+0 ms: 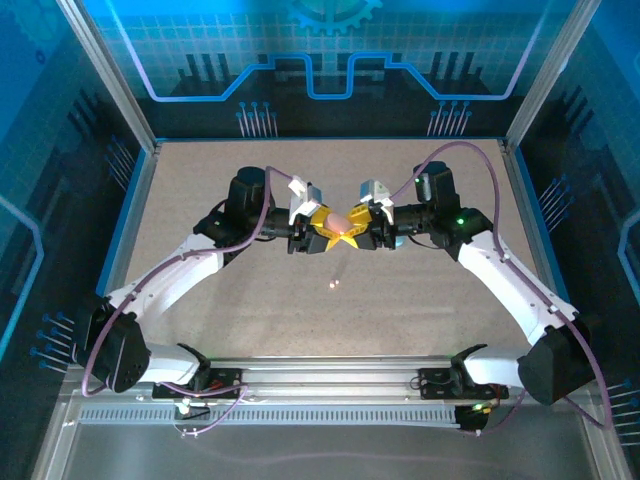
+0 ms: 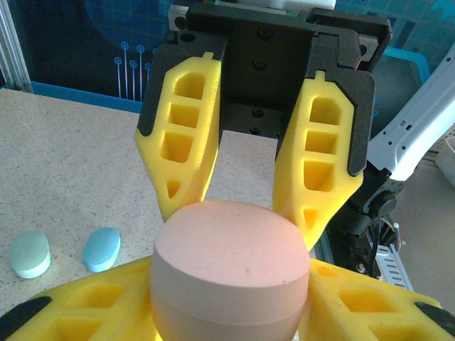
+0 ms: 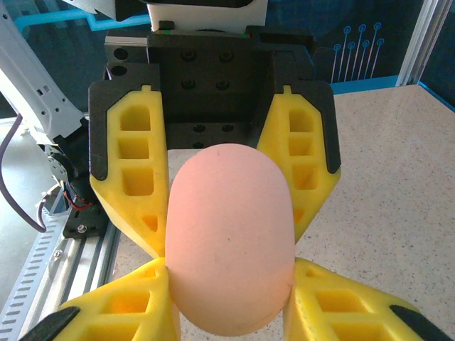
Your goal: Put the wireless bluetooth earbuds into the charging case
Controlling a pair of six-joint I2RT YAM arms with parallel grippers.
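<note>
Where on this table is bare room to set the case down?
Crowded: the centre, where left gripper and right gripper meet at the pink case. Free: the table beyond them, and the near patch between them and the rail.

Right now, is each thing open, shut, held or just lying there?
pink case, lid shut, held by the right tool
left tool, part open around the pink case
right tool, closed on the pink case
mint case, shut, lying on the table
blue case, lying on the table
</note>
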